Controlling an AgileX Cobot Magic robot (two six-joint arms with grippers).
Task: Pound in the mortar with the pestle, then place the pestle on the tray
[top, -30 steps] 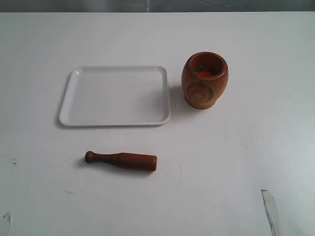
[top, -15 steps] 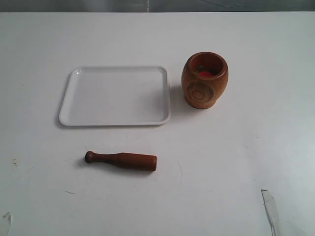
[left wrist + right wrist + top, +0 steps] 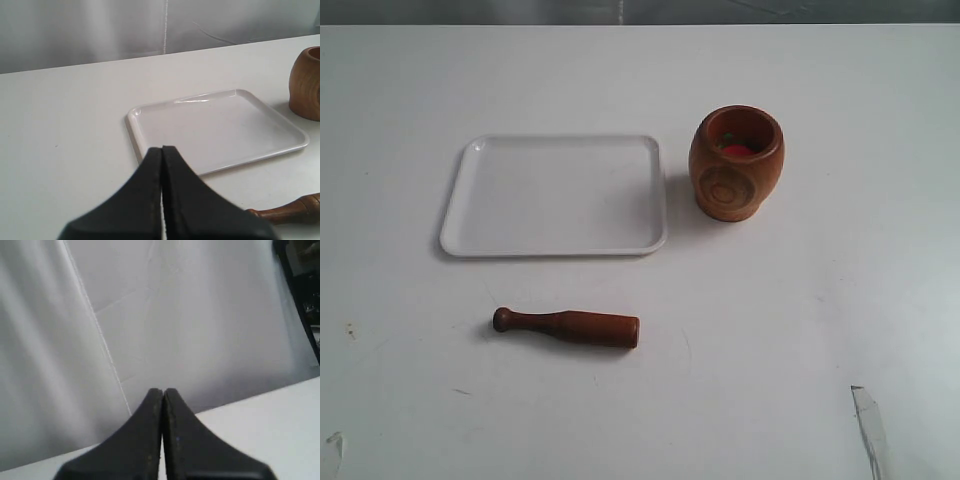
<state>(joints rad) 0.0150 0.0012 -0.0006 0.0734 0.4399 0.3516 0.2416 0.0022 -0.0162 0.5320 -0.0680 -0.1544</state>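
Observation:
The brown wooden mortar [image 3: 736,163] stands upright right of the white tray [image 3: 555,196], with something red and green inside it. The dark pestle [image 3: 567,327] lies flat on the table in front of the tray, knob end to the left. In the left wrist view my left gripper [image 3: 162,148] is shut on nothing, short of the tray [image 3: 215,127], with the pestle's thin end [image 3: 290,210] and the mortar [image 3: 306,84] off to one side. My right gripper [image 3: 163,390] is shut and empty, facing a grey wall; no task object shows there. Neither gripper appears in the exterior view.
The white table [image 3: 800,330] stretches around the objects. A pale strip [image 3: 870,430] lies at the front right edge and a small mark [image 3: 332,445] at the front left. A grey wall [image 3: 100,30] rises behind the table.

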